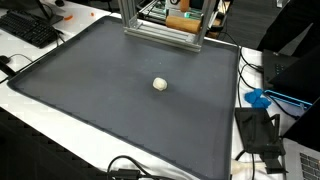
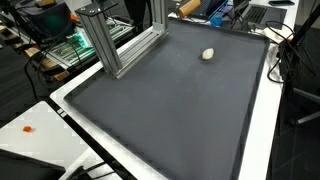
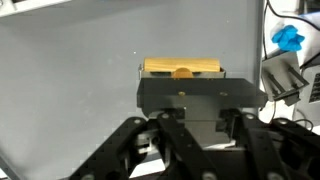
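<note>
In the wrist view my gripper [image 3: 200, 118] comes in from the bottom edge, its jaws shut against a dark boxy block [image 3: 195, 93]. A light wooden piece [image 3: 183, 68] lies along the block's far edge. Beyond it spreads the dark grey mat [image 3: 70, 70]. A small cream ball [image 1: 160, 84] rests alone near the middle of the mat [image 1: 90, 95] in both exterior views, ball [image 2: 208, 54] on mat [image 2: 170, 115]. The arm itself is barely visible in the exterior views; a tan wooden shape [image 1: 178, 22] shows behind the metal frame.
An aluminium frame [image 1: 165, 30] stands on the mat's far edge, also frame [image 2: 120, 45]. A keyboard [image 1: 30, 28] lies off one corner. A blue object [image 1: 258, 98] and black box [image 1: 258, 130] with cables sit beside the mat; the blue object [image 3: 290, 38] shows in the wrist view.
</note>
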### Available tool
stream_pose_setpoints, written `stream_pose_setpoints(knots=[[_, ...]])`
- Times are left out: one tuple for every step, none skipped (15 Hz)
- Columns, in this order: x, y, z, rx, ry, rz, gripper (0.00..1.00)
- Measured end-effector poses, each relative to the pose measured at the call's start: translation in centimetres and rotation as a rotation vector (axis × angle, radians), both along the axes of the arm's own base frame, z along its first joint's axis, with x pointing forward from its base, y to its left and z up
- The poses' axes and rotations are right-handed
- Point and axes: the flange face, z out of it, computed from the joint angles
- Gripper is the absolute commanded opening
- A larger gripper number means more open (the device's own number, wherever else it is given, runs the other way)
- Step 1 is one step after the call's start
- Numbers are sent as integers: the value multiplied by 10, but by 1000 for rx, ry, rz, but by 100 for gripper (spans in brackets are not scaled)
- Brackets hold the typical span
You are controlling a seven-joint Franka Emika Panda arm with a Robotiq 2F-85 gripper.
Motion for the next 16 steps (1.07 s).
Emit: stream_pose_setpoints(knots=[[7, 4, -3, 11, -2, -40, 22], [15, 8, -7, 21, -2, -79, 22], [23, 12, -12, 28, -4, -118, 22], [30, 17, -18, 28, -6, -151, 22], [37, 21, -25, 21, -7, -179, 22], [44, 25, -33, 9, -2, -200, 47], [50, 29, -41, -1, 7, -207, 47], [55, 32, -47, -6, 17, -207, 47], [59, 34, -52, -7, 24, -207, 47], [62, 35, -54, -7, 27, -208, 47], [63, 35, -54, -6, 26, -209, 47], [64, 35, -52, -5, 24, -210, 47], [64, 36, -51, -3, 22, -210, 47], [64, 36, -50, -3, 20, -210, 47], [65, 36, -50, -2, 19, -210, 22], [65, 36, -50, -2, 19, -210, 22]])
